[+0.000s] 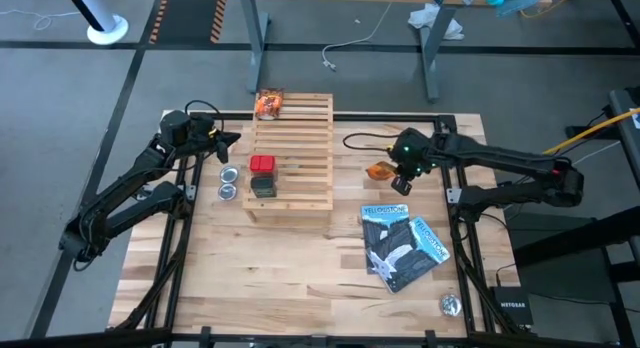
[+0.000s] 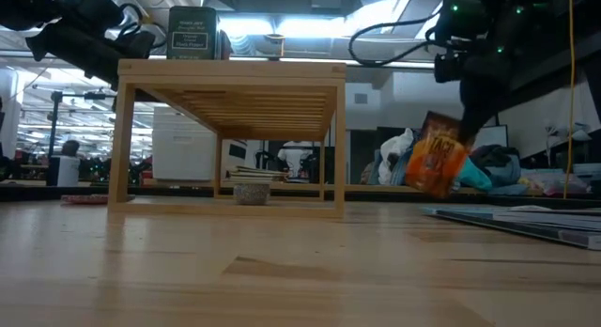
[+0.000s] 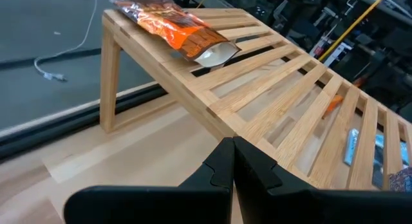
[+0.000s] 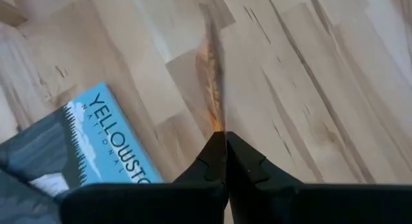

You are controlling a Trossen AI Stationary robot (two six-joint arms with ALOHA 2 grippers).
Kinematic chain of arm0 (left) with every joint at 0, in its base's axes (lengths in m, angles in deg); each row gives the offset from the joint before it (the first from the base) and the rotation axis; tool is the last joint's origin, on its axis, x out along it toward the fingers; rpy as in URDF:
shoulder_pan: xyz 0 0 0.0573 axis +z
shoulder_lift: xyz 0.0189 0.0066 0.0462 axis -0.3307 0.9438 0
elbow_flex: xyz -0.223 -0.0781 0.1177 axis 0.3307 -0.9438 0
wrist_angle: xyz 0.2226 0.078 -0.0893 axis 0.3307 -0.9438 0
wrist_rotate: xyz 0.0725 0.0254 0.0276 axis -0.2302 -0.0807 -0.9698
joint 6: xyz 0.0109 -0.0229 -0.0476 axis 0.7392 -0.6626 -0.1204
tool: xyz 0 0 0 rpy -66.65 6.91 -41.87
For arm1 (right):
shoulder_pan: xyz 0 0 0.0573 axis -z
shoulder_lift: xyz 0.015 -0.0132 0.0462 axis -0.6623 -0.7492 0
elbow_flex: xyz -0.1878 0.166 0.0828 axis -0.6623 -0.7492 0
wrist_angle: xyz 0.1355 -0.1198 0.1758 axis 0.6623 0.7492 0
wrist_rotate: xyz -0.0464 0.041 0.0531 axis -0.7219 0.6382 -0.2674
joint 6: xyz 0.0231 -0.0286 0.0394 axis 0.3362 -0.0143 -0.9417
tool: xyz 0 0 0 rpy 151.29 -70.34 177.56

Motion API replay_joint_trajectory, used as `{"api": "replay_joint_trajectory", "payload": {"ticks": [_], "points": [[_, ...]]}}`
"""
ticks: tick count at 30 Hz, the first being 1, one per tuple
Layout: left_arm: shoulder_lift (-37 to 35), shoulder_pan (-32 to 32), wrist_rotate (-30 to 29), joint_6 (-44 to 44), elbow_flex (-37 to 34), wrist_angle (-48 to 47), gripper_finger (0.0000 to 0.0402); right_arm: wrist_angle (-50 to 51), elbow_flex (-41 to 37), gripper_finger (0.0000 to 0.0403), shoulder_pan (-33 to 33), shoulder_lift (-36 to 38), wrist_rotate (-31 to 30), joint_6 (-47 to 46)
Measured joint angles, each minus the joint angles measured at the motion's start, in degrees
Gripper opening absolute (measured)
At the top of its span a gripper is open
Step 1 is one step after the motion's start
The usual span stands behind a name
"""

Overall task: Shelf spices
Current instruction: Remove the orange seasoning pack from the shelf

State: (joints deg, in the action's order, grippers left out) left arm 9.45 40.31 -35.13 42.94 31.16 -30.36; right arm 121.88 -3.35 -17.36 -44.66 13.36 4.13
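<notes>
shelf (image 1: 292, 153): wooden slatted rack, mid-table, toward the far edge. 
red box (image 1: 262, 165): on the shelf's left side, near end. 
grey box (image 1: 263, 186): just nearer than the red box, touching it; the low view shows only its upper part over the shelf top, label too small to read. 
packet (image 1: 269, 104): orange, flat on the shelf's far left corner. 
second packet (image 2: 437, 155): orange, clamped in the right gripper (image 1: 393, 172), hanging clear of the table right of the shelf; seen edge-on in the right wrist view, label unreadable. 
left gripper (image 1: 228, 140): fingers together, holding nothing, just left of the shelf. 
tins (image 1: 229, 182): two, left of the shelf. 
booklets (image 1: 400, 244): right, partly overlapping; only "yellowstone" and "national" legible.
</notes>
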Motion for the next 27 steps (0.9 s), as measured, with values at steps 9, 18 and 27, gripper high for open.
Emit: {"api": "replay_joint_trajectory", "payload": {"ticks": [9,18,27], "points": [[0.0,0.0,0.0,-9.5,0.0,-2.8,0.0,-8.9,-1.9,0.0,0.0,0.0,-0.1,-0.1],[0.0,0.0,0.0,-10.3,0.0,-5.1,0.0,-9.7,-2.0,0.0,0.0,0.0,-0.2,0.2],[0.0,0.0,0.0,-11.0,0.0,-5.0,0.0,-10.3,-1.9,0.0,0.0,0.0,-3.1,-3.3]]}}
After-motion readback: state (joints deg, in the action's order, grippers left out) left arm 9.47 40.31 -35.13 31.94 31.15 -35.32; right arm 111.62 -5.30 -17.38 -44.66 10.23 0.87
